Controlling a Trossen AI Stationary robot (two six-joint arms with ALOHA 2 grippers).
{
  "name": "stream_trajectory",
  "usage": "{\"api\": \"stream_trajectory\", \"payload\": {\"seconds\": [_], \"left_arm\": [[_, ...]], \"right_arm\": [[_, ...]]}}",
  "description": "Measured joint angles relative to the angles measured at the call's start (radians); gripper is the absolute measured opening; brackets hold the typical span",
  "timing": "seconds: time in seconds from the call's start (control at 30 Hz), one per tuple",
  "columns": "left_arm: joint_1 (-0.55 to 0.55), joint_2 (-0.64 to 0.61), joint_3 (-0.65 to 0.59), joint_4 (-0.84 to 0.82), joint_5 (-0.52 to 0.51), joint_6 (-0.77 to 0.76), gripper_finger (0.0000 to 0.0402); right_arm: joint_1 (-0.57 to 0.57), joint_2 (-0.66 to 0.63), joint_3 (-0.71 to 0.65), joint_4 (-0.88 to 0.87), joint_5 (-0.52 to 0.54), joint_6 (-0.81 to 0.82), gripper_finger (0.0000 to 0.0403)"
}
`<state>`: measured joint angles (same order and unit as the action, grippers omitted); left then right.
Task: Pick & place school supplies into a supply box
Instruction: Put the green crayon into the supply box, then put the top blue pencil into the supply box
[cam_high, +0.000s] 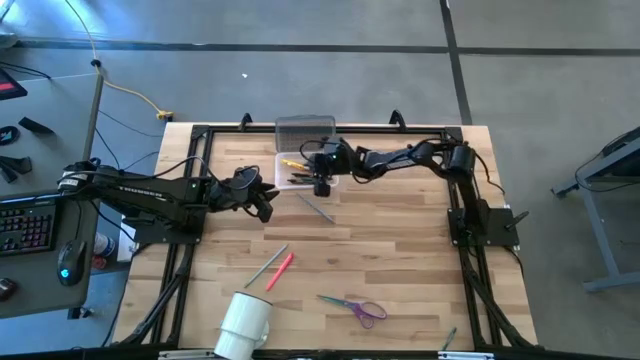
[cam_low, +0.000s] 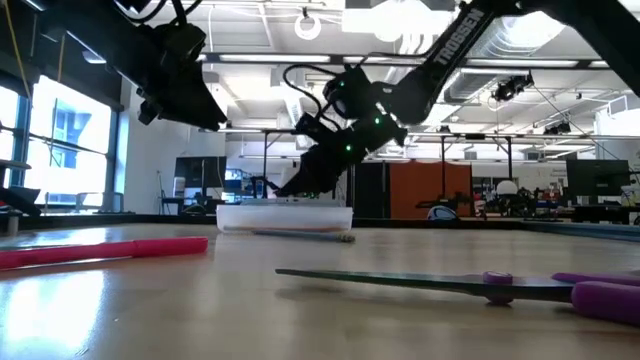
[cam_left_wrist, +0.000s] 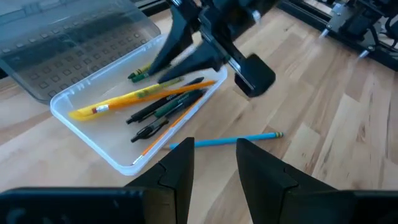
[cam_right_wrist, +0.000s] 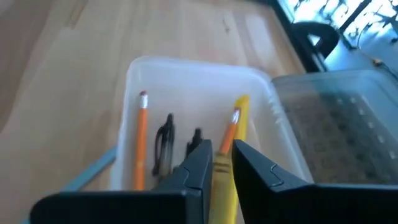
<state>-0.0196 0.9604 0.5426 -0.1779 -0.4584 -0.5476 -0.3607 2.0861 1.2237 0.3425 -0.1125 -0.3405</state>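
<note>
The clear supply box stands at the table's far middle with its ribbed lid open behind it. It holds a yellow marker, black pens and a thin orange pencil. My right gripper is just above the box, its fingers narrowly apart over a yellow-orange pencil. My left gripper hovers open and empty just left of the box. A blue pencil lies on the table beside the box. A pink pen, a green pen and purple-handled scissors lie nearer. My right gripper holds nothing between its two fingers. The fingers come slanting down from the table's right and stay above the pencil. The pencil's eraser end lies in the box, over the yellow marker.
A white cylindrical cup lies on its side at the near edge. A black frame runs round the table. There is bare wood between the box and the nearer pens. A keyboard and mouse sit off the table to the left.
</note>
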Motion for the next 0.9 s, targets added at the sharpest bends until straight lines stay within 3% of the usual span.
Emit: {"api": "stream_trajectory", "payload": {"seconds": [0.13,0.4,0.7,0.9], "left_arm": [[0.0,0.0,0.0,-0.005,-0.005,0.0,0.0156],[0.0,0.0,0.0,-0.003,-0.003,0.0,0.0156],[0.0,0.0,0.0,0.001,0.003,-0.006,0.0156],[0.0,0.0,0.0,0.003,0.009,-0.041,0.0156]], "right_arm": [[0.013,0.0,0.043,-0.085,0.036,0.043,0.007],[0.09,-0.004,0.108,-0.29,0.084,0.331,0.0102],[0.273,-0.004,0.108,-0.481,0.522,0.484,0.0103],[0.294,-0.005,0.108,-0.457,0.444,0.574,0.0103]]}}
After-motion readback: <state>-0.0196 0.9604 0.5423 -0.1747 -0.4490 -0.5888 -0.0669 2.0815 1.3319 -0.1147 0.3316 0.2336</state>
